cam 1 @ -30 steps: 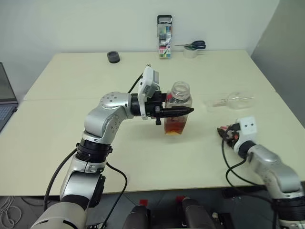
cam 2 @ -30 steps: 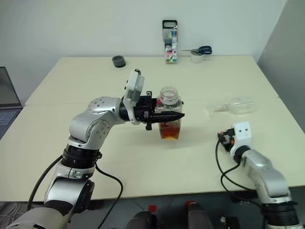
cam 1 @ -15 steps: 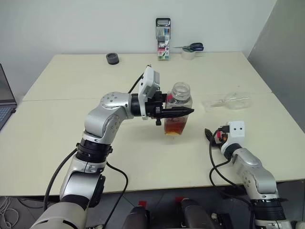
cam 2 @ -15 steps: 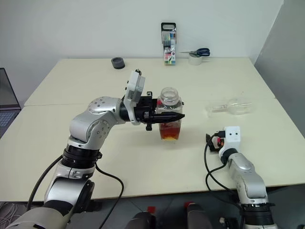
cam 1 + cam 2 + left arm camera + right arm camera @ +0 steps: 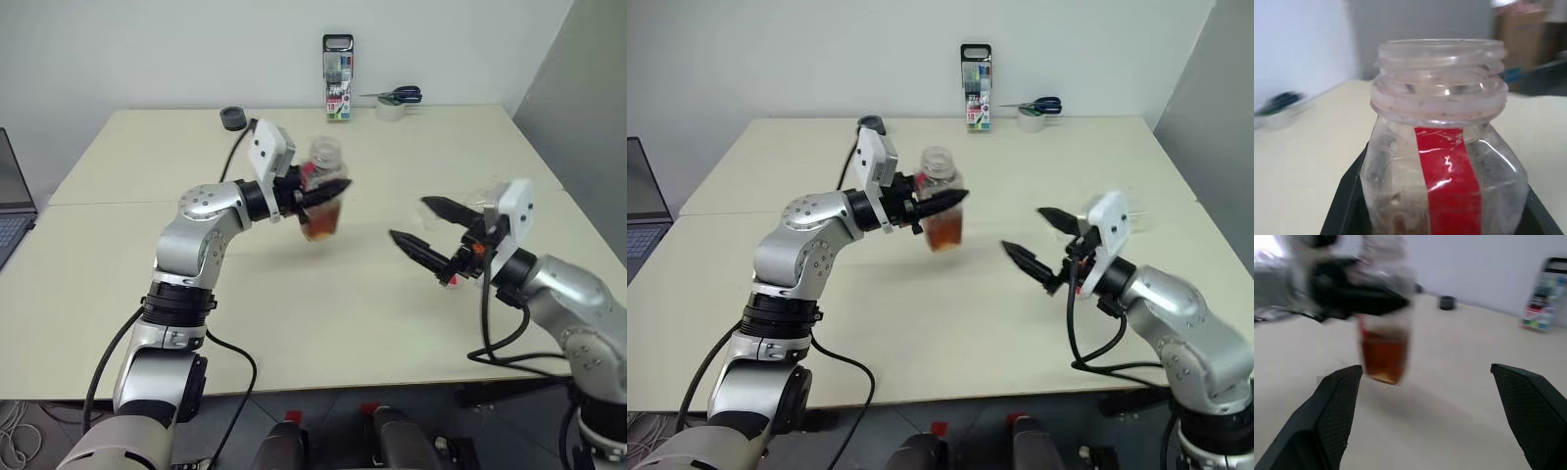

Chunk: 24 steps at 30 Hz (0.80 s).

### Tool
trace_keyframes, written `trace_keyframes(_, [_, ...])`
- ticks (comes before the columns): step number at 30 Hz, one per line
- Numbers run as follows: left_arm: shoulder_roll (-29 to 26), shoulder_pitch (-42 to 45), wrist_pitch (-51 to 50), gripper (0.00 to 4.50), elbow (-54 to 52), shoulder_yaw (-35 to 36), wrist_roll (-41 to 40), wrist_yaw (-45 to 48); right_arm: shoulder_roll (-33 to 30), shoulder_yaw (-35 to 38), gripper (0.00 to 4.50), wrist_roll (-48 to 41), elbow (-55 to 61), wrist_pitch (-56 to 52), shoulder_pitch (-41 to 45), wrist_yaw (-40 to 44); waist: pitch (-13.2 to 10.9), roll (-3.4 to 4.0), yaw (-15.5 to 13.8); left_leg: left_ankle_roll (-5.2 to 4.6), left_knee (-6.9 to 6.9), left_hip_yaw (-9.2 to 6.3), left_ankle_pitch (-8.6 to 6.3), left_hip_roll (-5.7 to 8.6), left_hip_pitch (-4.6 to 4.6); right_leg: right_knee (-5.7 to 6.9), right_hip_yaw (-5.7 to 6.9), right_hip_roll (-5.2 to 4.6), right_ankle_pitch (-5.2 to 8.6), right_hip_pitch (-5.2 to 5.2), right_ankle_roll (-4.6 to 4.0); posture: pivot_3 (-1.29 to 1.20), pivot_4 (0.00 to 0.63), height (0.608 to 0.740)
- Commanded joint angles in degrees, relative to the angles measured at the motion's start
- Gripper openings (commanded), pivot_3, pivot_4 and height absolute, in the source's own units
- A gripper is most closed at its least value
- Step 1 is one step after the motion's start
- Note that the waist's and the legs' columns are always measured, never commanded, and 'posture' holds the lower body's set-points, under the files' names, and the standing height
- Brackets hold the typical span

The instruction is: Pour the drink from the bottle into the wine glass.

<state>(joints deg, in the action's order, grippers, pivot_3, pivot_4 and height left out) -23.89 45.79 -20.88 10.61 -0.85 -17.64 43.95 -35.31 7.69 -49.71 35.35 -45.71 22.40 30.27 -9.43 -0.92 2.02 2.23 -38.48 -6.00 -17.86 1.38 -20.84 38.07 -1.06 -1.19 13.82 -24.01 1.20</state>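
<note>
Left hand (image 5: pixel 328 189): clamped on the bottle (image 5: pixel 322 188), holding it uncapped and slightly tilted above the bench (image 5: pixel 323 294).
Drink (image 5: pixel 320 222): amber, low in the bottle.
Right hand (image 5: pixel 428 227): fingers spread wide, empty, raised off the bench, pointing toward the bottle.

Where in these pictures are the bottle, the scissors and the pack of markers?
bottle (image 5: pixel 321 201): left eye view, on its amber-filled lower body.
scissors (image 5: pixel 400 95): left eye view, on the dark handles.
pack of markers (image 5: pixel 976 86): right eye view, on the middle of the pack.
</note>
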Motion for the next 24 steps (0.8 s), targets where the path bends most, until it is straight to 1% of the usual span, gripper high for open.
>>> trace_keyframes(1, [-0.20, 1.17, 4.25, 1.82, 2.61, 3.91, 4.68, -10.01, -0.15, -0.04, 4.47, -6.39, -0.38, -3.38, 5.57, 0.89, -0.02, -0.03, -0.28, 0.00, 0.00, -0.04, 0.00, 0.00, -0.03, -0.02, 0.05, 0.00, 0.00, 0.00, 0.00, 0.00, 0.150, 0.740])
trace_keyframes(5, [0.99, -0.13, 6.19, 1.82, 6.10, 8.83, 7.30, -21.88, 1.33, -2.14, 4.47, -6.01, -3.18, -3.08, 9.11, 1.61, -0.01, -0.04, -0.47, 0.01, 0.01, -0.09, 0.00, 0.03, -0.13, -0.06, 0.10, -0.11, 0.00, -0.05, 0.00, 0.00, 0.150, 0.740])
trace_keyframes(8, [1.46, -1.48, 8.97, 1.82, 8.67, 12.83, 6.33, -25.98, 1.82, -3.59, 4.47, -4.74, -4.18, -1.82, 9.75, 3.23, -0.01, -0.04, -0.54, 0.10, 0.01, -0.07, 0.05, 0.06, -0.17, -0.08, 0.08, -0.34, 0.00, -0.09, 0.00, 0.00, 0.150, 0.740])
trace_keyframes(12, [2.24, -2.41, 13.32, 1.82, 13.50, 16.72, 3.35, -25.51, 2.83, -4.46, 4.47, -3.13, -7.08, -0.21, 11.13, 4.66, -0.01, -0.04, -0.55, 0.20, 0.00, -0.09, 0.11, 0.08, -0.20, -0.07, 0.13, -0.36, 0.00, -0.11, 0.00, 0.00, 0.150, 0.740])
trace_keyframes(17, [1.20, -2.46, 18.60, 1.82, 20.18, 18.13, 2.98, -23.09, 4.32, -4.46, 4.47, -2.83, -8.85, -0.13, 13.59, 4.19, -0.01, -0.05, -0.50, 0.21, -0.01, -0.08, 0.11, 0.10, -0.19, -0.06, 0.14, -0.36, -0.01, -0.10, 0.01, 0.00, 0.150, 0.740])
trace_keyframes(24, [-1.67, -1.49, 27.62, 1.82, 30.97, 17.81, 5.97, -23.97, 6.07, -4.45, 4.47, -4.27, -6.80, -1.93, 14.59, 0.91, 0.00, -0.06, -0.49, 0.21, 0.03, -0.09, 0.11, 0.07, -0.19, -0.04, 0.13, -0.37, -0.01, -0.14, 0.00, 0.00, 0.150, 0.740])
